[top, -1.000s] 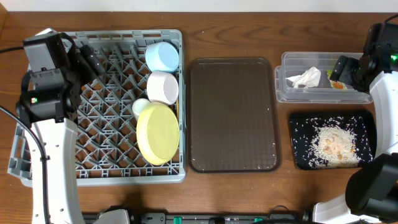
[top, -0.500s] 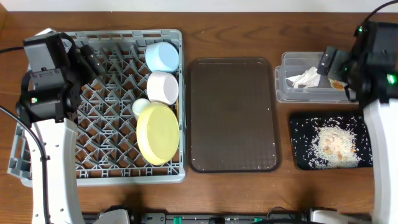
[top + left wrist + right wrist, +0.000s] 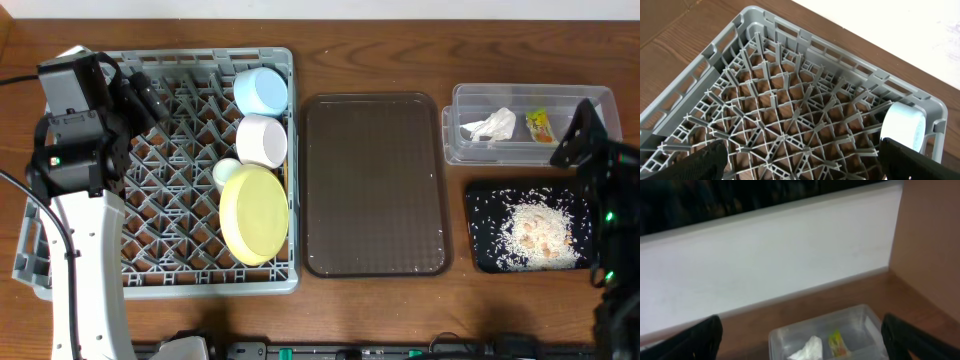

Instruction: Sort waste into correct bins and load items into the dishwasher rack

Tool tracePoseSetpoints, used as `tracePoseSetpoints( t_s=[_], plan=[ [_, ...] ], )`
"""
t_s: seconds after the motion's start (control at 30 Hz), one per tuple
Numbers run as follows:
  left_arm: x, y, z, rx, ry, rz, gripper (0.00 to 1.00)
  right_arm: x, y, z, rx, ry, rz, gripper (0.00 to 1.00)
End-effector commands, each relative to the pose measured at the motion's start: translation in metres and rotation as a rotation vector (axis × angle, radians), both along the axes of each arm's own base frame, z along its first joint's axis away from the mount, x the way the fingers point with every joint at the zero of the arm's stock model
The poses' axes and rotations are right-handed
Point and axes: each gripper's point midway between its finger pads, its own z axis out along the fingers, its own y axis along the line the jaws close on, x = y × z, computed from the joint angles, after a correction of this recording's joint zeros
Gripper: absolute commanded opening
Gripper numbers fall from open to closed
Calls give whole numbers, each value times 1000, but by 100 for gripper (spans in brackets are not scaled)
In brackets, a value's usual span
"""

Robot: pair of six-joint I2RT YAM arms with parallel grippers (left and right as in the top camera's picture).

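Note:
The grey rack (image 3: 80, 262) holds a light blue bowl (image 3: 261, 90), a pale pink bowl (image 3: 262, 140), a small white cup (image 3: 226, 173) and a yellow plate (image 3: 254, 214). The clear tub (image 3: 470, 152) holds the white napkin (image 3: 490, 126) and the green-and-yellow wrapper (image 3: 540, 125). Rice scraps (image 3: 535, 232) lie in the black tray (image 3: 480, 200). My left gripper (image 3: 802, 160) is open and empty over the rack's far left corner (image 3: 755, 15). My right gripper (image 3: 802, 340) is open and empty, back from the tub (image 3: 790, 340). No chopsticks show.
A dark brown serving tray (image 3: 375, 183) lies between the rack and the bins. The right arm (image 3: 600, 170) hangs over the table's right edge above the black tray. A pale wall (image 3: 765, 265) runs behind the table.
My right arm has pulled back from the clear tub toward the near right, uncovering the wrapper in it. The left arm has not moved.

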Motion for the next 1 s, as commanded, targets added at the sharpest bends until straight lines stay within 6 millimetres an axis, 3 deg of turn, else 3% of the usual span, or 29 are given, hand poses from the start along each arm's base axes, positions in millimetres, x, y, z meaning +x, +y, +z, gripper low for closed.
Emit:
tracePoseSetpoints(
  t_s=[0.0,0.5,0.73,0.97],
  plan=[
    [1,3,2,7,-1,14,98,-5,-2,-32,-15,-32,-7,99],
    [1,3,2,7,-1,14,98,-24,16,-138,-6,-277,69,99],
    [1,3,2,7,-1,14,98,-26,28,-175,20,-278,122,99],
    [1,3,2,7,-1,14,98,-20,28,-214,96,-231,122,99]
  ],
)
